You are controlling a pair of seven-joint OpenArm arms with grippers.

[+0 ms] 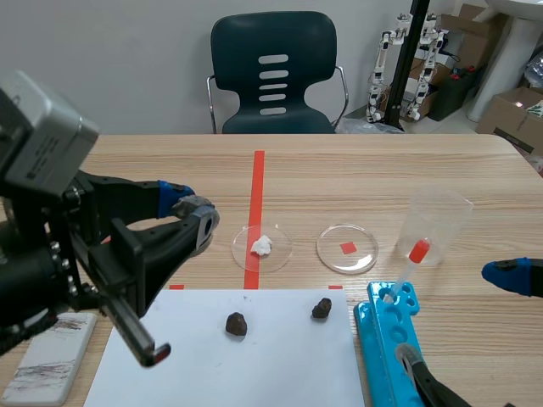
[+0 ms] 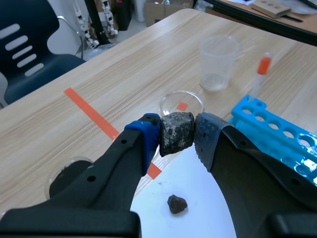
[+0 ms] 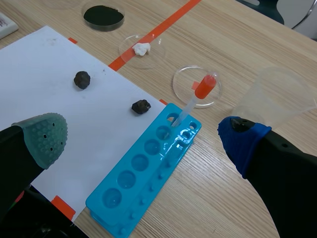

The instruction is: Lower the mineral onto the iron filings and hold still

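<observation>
A pale wooden table [image 1: 382,170] stands before a dark chair [image 1: 273,72], with a white sheet [image 3: 59,114] taped to its near side. The left gripper [image 2: 177,134] is clamped on the mineral [image 2: 177,130], a blocky, angular, dark grey lump speckled with lighter flecks, pinched between the two pads. It hangs clear of the table, near the sheet's far edge. The iron filings [image 3: 103,16], a black layer in a round clear dish, lie beyond the sheet's far corner, apart from the mineral. Two small dark lumps [image 3: 81,79] [image 3: 141,106] rest on the sheet. A blue rack [image 3: 143,173] lies along the sheet's right edge. The right gripper [image 3: 143,144] hovers above that edge, fingers spread wide and holding nothing.
</observation>
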